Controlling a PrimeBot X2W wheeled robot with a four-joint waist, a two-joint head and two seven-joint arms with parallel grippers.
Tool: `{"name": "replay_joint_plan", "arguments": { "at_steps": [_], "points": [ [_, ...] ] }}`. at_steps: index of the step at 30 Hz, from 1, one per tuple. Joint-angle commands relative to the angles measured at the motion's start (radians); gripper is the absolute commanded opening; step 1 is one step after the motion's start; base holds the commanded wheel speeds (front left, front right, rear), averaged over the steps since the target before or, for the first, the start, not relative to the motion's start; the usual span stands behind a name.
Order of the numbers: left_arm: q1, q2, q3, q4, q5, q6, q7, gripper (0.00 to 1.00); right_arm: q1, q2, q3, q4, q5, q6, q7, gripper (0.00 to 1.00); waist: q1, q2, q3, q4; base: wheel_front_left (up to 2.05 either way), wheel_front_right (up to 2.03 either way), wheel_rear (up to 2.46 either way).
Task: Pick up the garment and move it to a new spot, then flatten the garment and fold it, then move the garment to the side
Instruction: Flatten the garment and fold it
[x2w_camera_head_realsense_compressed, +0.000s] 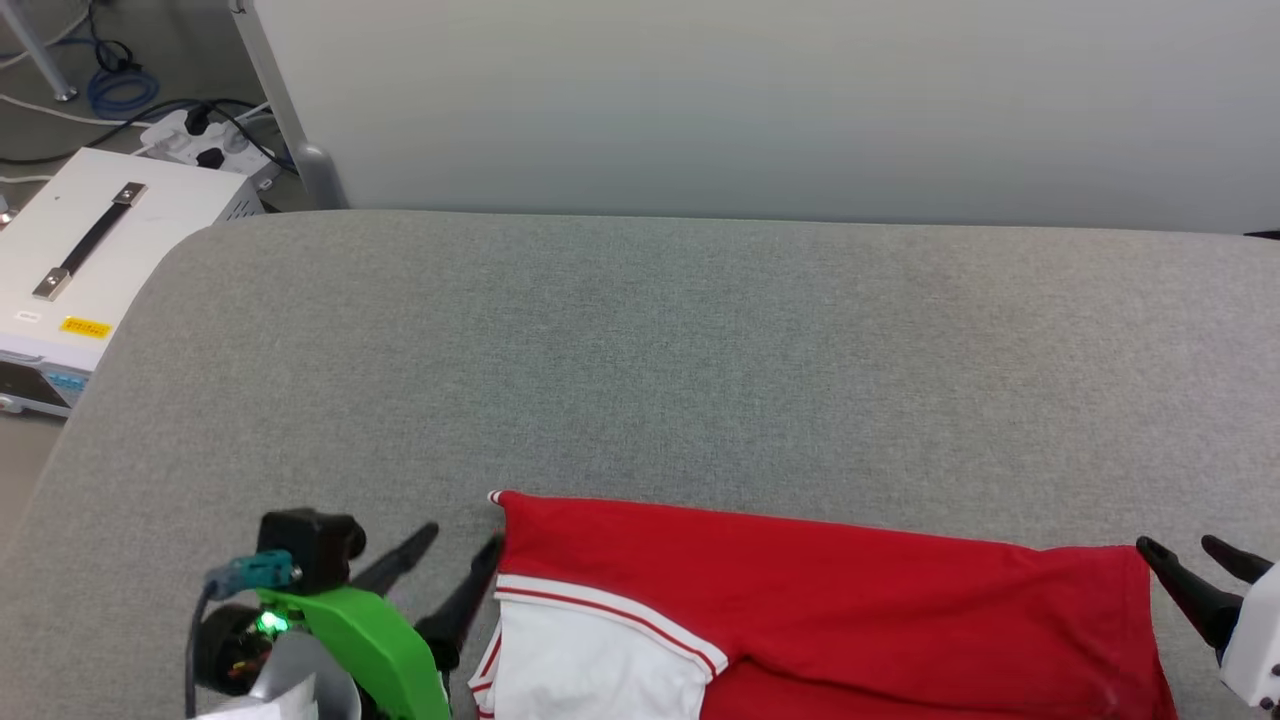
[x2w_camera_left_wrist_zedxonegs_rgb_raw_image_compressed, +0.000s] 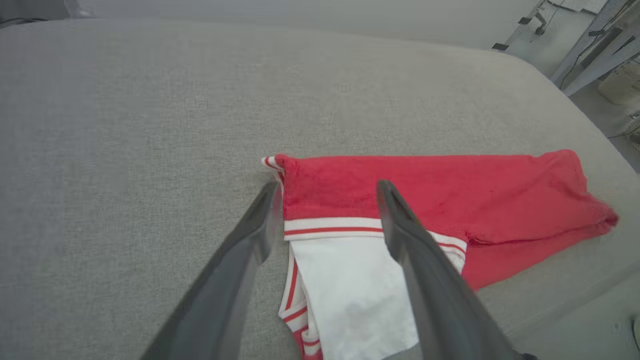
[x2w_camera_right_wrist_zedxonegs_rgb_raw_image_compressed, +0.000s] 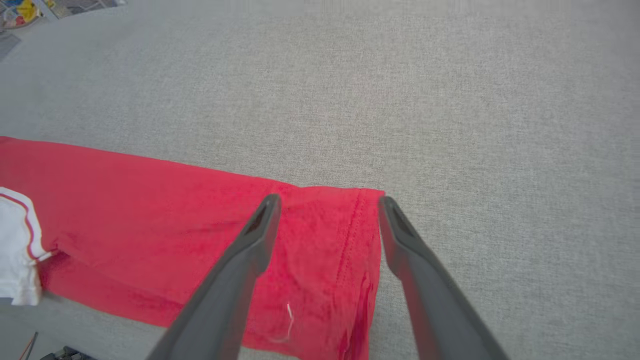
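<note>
Since shirt (x2w_camera_head_realsense_compressed: 800, 580) seems folded, left gripper (x2w_camera_head_realsense_compressed: 463, 537) and right gripper (x2w_camera_head_realsense_compressed: 1178, 545) gape empty, each above the table near one end of it.

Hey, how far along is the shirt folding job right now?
Done: the garment lies folded into a flat strip on the gray surface, with a white sleeve showing at its left end. In hand: nothing; the left gripper and the right gripper are open, one at each end. Left: perhaps another fold, then moving it to the side.
</note>
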Motion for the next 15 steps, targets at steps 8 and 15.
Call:
{"name": "replay_joint_plan", "arguments": {
  "at_steps": [8, 15],
  "points": [
    [-0.034, -0.057, 0.084, 0.030, 0.148, 0.042, -0.321, 1.00, 0.037, 0.130, -0.117, -0.084, -0.072, -0.001, 0.100, 1.00, 0.0000, -0.0001, -0.001, 0.008, 0.00, 0.00, 0.00],
    [0.008, -0.164, 0.221, 0.042, 0.234, 0.035, -0.399, 1.00, 0.076, 0.225, -0.228, -0.078, -0.160, -0.001, 0.157, 1.00, 0.0000, -0.0001, 0.021, 0.026, 0.00, 0.00, 0.00]
  ]
}}
